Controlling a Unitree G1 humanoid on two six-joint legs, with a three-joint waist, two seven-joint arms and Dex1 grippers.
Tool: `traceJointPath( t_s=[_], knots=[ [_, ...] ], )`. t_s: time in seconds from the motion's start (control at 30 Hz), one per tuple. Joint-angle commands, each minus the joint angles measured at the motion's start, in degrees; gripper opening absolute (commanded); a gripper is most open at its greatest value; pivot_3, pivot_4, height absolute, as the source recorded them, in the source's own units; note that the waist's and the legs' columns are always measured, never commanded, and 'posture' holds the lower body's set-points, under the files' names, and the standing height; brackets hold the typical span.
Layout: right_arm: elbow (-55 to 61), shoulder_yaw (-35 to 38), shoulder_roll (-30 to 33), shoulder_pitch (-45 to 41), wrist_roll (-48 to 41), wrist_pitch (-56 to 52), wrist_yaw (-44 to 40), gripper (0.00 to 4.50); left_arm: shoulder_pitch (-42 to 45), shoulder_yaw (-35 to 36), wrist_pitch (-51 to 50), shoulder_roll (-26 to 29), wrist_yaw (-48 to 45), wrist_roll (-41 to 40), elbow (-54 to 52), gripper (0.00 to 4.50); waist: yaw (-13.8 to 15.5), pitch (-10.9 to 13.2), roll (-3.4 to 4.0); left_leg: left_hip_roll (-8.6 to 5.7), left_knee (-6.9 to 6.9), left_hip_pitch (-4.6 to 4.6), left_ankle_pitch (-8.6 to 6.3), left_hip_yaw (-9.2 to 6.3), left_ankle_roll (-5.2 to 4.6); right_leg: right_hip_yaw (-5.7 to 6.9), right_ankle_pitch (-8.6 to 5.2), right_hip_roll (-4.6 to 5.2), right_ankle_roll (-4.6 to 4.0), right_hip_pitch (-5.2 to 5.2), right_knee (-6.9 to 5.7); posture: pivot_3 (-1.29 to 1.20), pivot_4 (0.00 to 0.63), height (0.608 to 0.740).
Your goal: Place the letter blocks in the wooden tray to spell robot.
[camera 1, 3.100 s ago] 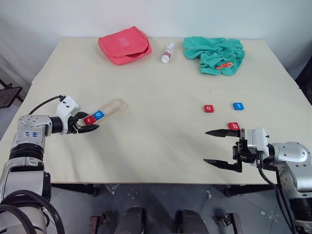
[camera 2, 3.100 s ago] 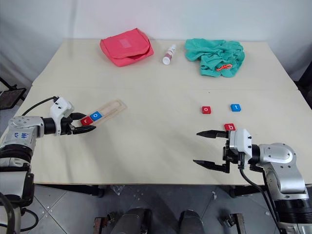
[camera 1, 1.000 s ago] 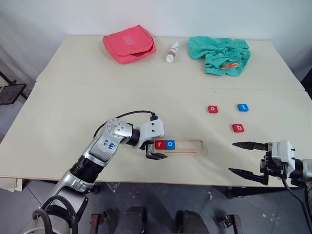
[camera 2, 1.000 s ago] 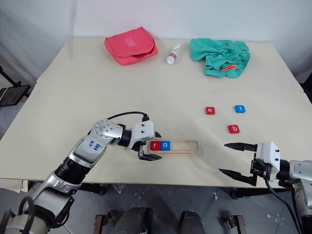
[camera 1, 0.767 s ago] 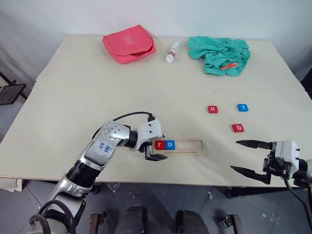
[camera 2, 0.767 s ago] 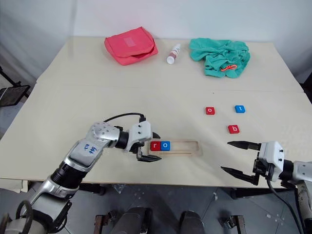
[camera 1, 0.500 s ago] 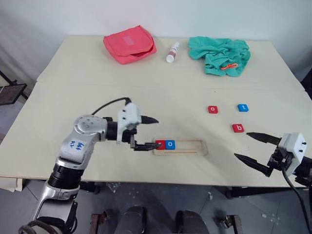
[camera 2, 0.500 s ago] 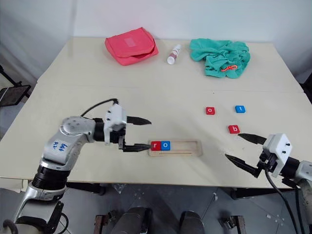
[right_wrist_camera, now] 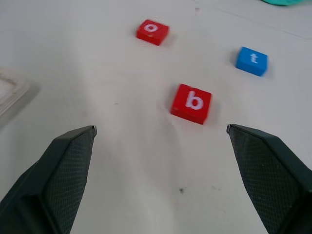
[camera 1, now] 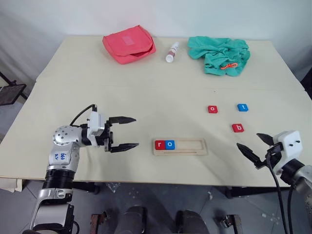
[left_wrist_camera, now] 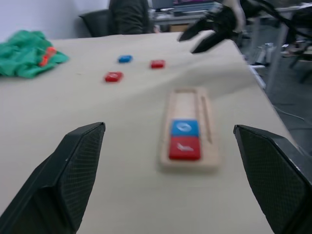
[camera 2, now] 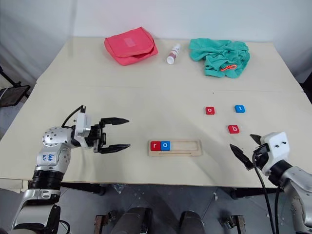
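Red b block (right_wrist_camera: 191,103) ahead between spread right gripper (right_wrist_camera: 161,146) jaws

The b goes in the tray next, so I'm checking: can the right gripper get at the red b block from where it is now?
Probably yes. The right gripper is open, and the red b block lies flat on bare table just ahead of it, clear of the red o block and the blue t block.

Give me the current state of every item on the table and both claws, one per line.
Wooden tray: flat, holding two blocks at its left end, the rest unfilled.
Red r block: in tray, first slot.
Blue o block: in tray, beside r.
Red b block: loose on table.
Red o block: loose on table.
Blue t block: loose on table.
Left claw: open, holding nothing.
Right claw: open, holding nothing.
Pink pouch: closed.
Green cloth: crumpled.
Small bottle: lying down.
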State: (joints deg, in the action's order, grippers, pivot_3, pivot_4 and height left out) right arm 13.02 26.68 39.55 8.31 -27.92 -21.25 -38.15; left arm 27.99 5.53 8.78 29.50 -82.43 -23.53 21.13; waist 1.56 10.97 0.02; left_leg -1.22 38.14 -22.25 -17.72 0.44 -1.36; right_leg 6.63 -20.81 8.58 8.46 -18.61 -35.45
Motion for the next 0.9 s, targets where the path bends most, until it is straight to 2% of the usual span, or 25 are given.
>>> traceJointPath(
  t_s=[0.03, 0.27, 0.9],
  knots=[
    [1.9, 3.6, 1.6, 1.8, -2.1, -0.1, -2.6, 4.50, -0.1, 1.0, 3.2, -0.5, -2.7, -1.8, 3.7, 4.48, 0.0, 0.0, 0.00, -0.01, -0.01, 0.01, 0.00, 0.01, 0.00, 0.00, 0.00, 0.00, 0.00, 0.00, -0.01, 0.00, 0.150, 0.740],
    [-4.8, 6.7, 3.1, -0.2, -2.6, 1.4, -5.6, 4.50, 0.8, 0.5, 6.1, -1.3, -6.8, -2.6, 7.9, 4.48, -0.1, 0.0, 0.00, 0.00, 0.01, 0.06, -0.01, 0.07, -0.02, -0.04, 0.00, 0.01, 0.00, 0.01, -0.04, 0.00, 0.150, 0.740],
    [-5.6, 6.4, 3.3, -0.7, -1.7, 2.1, -7.8, 4.50, 1.9, -0.1, 6.1, -1.7, -6.1, -3.1, 8.2, 4.48, -0.1, 0.0, 0.00, 0.01, 0.00, 0.06, -0.01, 0.06, -0.02, -0.03, 0.00, 0.01, 0.00, 0.00, -0.06, 0.00, 0.150, 0.740]
  ],
)
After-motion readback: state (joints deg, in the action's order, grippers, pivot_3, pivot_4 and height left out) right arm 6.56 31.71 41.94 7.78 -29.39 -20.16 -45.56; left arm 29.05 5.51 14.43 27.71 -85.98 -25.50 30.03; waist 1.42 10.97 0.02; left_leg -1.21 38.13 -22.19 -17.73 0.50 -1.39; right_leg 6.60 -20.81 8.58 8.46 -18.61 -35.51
